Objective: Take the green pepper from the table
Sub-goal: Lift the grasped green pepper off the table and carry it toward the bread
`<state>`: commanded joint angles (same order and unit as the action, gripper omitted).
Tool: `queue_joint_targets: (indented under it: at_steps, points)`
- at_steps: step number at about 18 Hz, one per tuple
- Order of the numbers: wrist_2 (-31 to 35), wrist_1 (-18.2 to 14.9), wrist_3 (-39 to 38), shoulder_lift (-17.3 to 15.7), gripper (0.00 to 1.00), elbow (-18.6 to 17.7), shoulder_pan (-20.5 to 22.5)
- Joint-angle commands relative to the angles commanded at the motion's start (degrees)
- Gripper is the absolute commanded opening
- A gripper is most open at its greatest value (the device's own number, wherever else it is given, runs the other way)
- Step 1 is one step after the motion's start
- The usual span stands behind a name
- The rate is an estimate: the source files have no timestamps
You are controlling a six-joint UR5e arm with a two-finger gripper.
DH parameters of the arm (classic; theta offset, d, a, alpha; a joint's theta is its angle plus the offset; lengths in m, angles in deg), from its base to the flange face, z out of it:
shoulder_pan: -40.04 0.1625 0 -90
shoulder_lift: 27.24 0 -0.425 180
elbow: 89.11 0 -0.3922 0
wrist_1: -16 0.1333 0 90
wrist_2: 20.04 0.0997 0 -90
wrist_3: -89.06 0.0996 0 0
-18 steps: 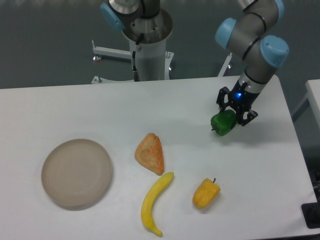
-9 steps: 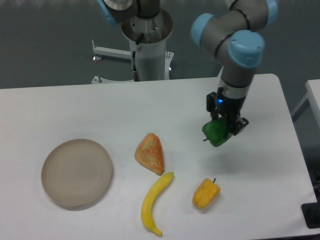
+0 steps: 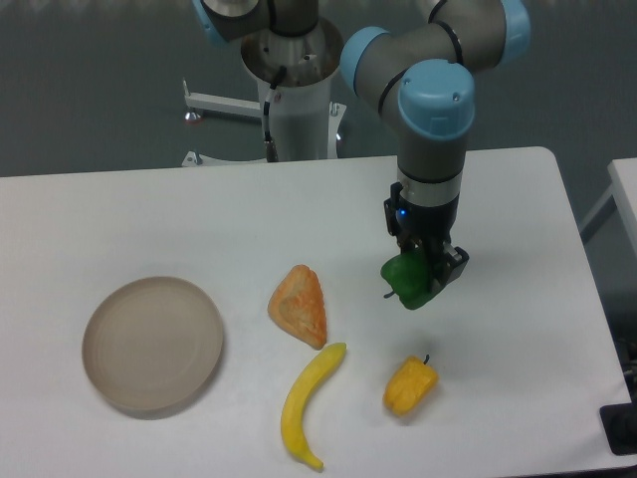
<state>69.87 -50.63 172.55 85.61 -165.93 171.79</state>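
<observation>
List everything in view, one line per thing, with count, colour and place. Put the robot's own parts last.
green pepper: one, dark green, held in the hand right of centre
yellow pepper: one, yellow-orange, on the table below the green pepper
banana: one, yellow, front centre
pastry wedge: one, orange-tan, centre, above the banana
plate: one, beige, round, left side
table: one, white, under everything
arm: one, grey with blue caps, reaching in from the back
hand: one, black, shut on the green pepper
</observation>
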Motion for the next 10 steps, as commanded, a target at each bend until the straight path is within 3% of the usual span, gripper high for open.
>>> queue_joint_targets:
  at_steps: [10]
  points:
    - [0.0, 0.1, -0.1, 0.9, 0.37, 1.2, -0.1]
